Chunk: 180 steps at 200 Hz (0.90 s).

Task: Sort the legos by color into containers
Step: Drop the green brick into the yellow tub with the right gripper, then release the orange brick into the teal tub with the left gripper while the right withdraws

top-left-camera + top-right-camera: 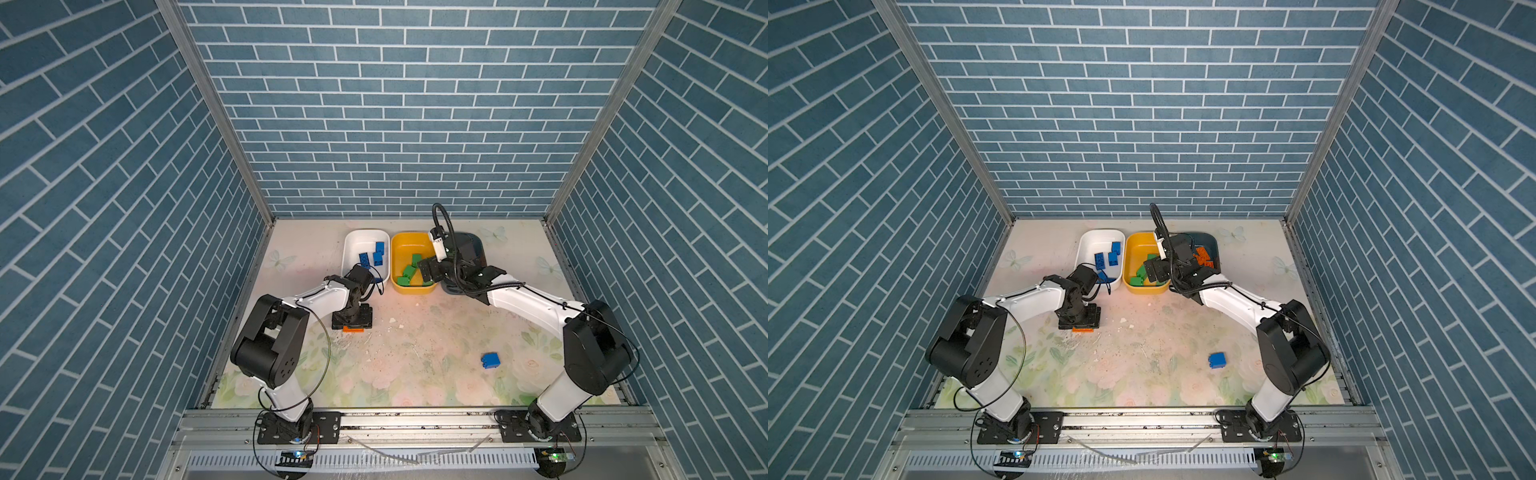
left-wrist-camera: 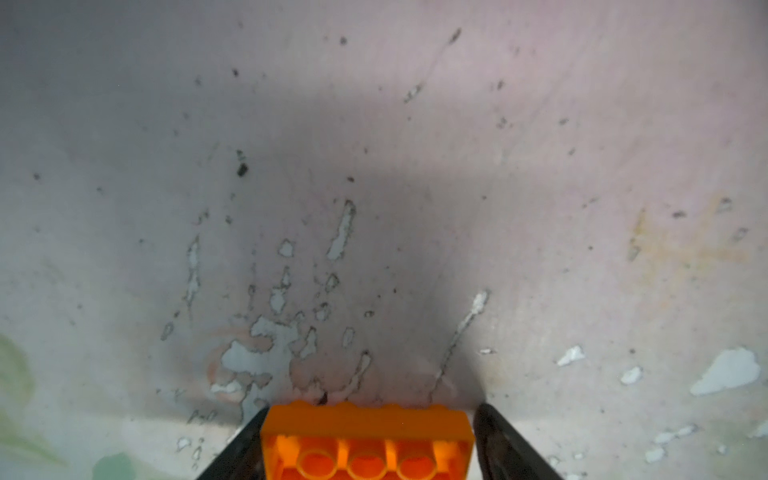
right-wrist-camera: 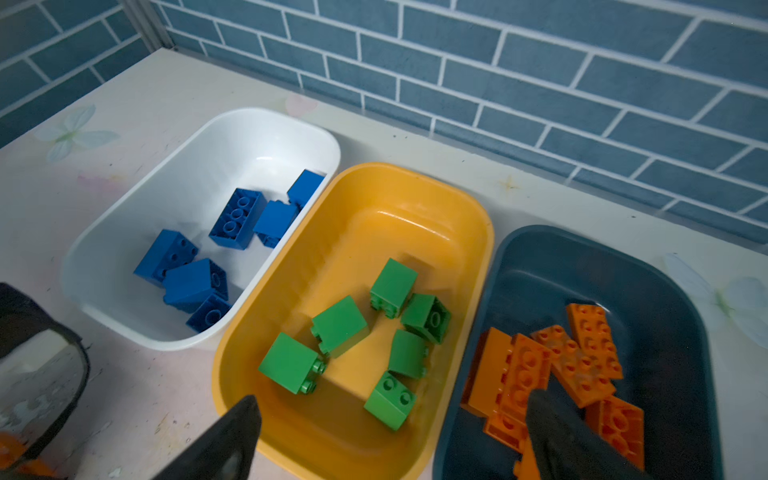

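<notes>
Containers stand side by side at the far edge of the table [image 1: 415, 353] in both top views, from left to right: white tub [image 1: 351, 249], yellow tub [image 1: 400, 243], teal tub [image 1: 1209, 238]. Adjacent tubs touch or nearly touch. The left gripper [image 1: 352, 322] points down at the table in front of the white tub, with an orange brick [image 1: 354, 329] showing at its lower edge. The right gripper [image 1: 426, 272] hangs over the near end of the yellow tub, beside the teal tub. A loose blue brick [image 1: 491, 360] lies on the table near the right arm, well apart from all three tubs.

Left wrist view: the orange brick lies underside toward the camera, between the two dark fingers [image 2: 498, 440]. Each finger stands close against one short end of the brick. Whether they are pressing it cannot be told. Worn, flaked table surface fills the remainder of this view.

Right wrist view: the fingers [image 3: 232, 432] are spread wide with nothing between them. One fingertip is over the near rim of the yellow tub, the other over the teal tub. The white tub holds six blue bricks [image 3: 237, 218]. The yellow tub holds six green bricks [image 3: 340, 326]. The teal tub holds a pile of orange bricks [image 3: 573, 365], overlapping one another toward its near end.
</notes>
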Motion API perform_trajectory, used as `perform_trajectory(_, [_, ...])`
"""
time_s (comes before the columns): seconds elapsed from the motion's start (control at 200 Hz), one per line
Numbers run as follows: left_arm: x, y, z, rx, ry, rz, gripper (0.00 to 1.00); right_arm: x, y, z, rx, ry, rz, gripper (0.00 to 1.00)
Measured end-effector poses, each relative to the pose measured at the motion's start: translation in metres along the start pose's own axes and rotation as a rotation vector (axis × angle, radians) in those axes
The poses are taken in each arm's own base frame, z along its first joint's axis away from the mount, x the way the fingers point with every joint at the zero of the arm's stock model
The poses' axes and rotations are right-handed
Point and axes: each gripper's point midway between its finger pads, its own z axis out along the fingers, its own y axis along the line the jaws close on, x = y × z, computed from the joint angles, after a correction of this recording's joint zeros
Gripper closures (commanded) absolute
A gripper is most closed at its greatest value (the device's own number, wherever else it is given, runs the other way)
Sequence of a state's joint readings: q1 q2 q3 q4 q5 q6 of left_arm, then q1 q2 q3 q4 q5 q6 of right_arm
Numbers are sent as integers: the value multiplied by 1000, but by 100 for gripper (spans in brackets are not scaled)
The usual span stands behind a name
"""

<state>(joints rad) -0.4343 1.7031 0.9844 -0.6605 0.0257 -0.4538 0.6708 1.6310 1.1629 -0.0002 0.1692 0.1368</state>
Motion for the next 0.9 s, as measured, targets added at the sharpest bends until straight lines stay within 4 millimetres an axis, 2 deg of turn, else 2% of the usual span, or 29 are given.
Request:
perform_trajectory(0.16, [-1,-2,0,-3,2,7,40,-4,-23,-14,83,-18,62,1])
perform_trajectory(0.365, [-1,-3,-1,5,3,6,49,10,-57,-34,189,-33,164,1])
perform_trajectory(0.465, [-3,-12,-3,37,1,3,55,18,-73,-46,231,-53,218,1])
perform_trajectory(0.595, [-20,-41,-21,98,-61,13,59,34,-96,-64,283,-82,306,1])
perform_trajectory(0.755, [-65,-91,-67,229,-218,24,60,66,-135,-80,368,-84,457,1])
perform_trajectory(0.9, [-103,-140,-103,347,-307,53,60,91,-157,-93,419,-68,557,1])
